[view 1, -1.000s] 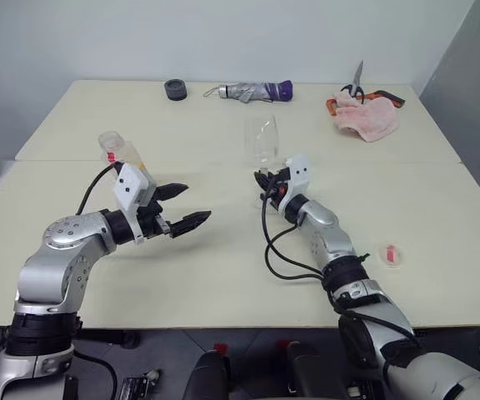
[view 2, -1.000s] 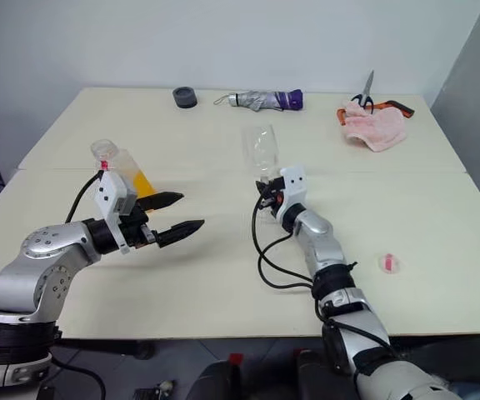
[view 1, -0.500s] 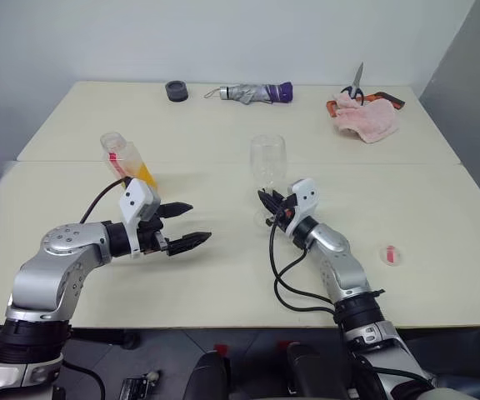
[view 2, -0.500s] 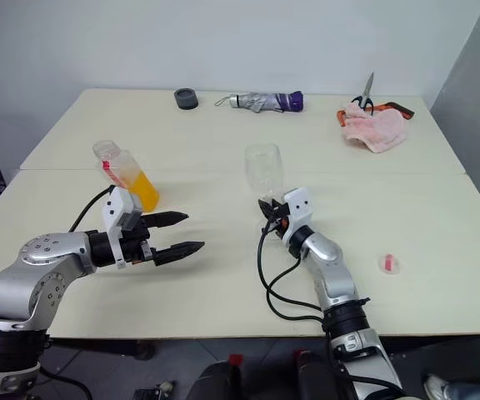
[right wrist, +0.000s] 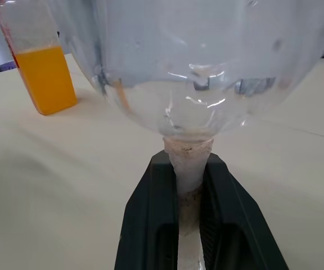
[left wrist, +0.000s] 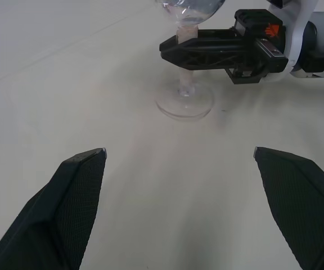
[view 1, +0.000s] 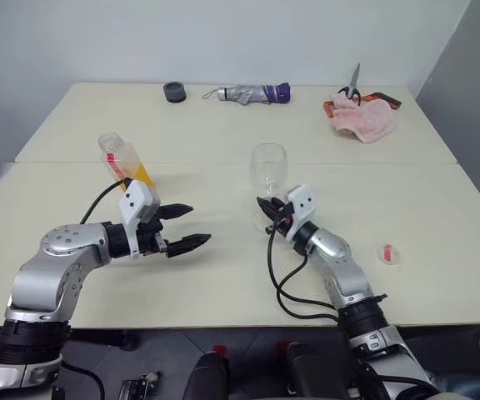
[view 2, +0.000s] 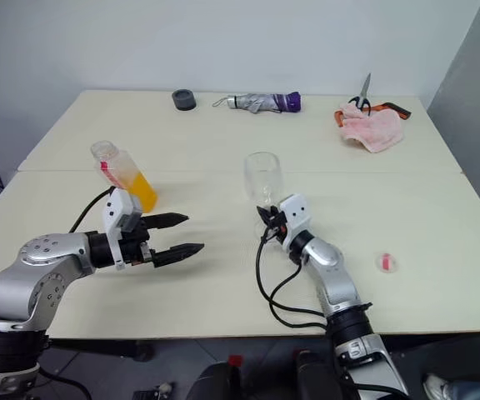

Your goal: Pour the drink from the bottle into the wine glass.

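Observation:
The wine glass [view 1: 268,169] stands upright near the middle of the table, its foot [left wrist: 184,104] on the surface and its bowl [right wrist: 196,67] empty. My right gripper [view 1: 266,207] is shut on its thin stem [right wrist: 188,163], just under the bowl. The bottle [view 1: 123,159] stands to the left, uncapped, with the orange drink [right wrist: 44,79] filling its lower part. My left gripper [view 1: 199,223] hovers open in front of the bottle, apart from it, pointing towards the glass with nothing between its fingers [left wrist: 83,185].
A small pink-red cap [view 1: 387,254] lies on the table at the right. Along the far edge are a black tape roll [view 1: 174,90], a folded grey and purple umbrella [view 1: 248,92], scissors [view 1: 355,82] and a pink cloth [view 1: 361,117].
My right gripper has drawn the wine glass a little closer to me, still shut on the stem. The left gripper has stayed open and barely moved. The camera has barely shifted.

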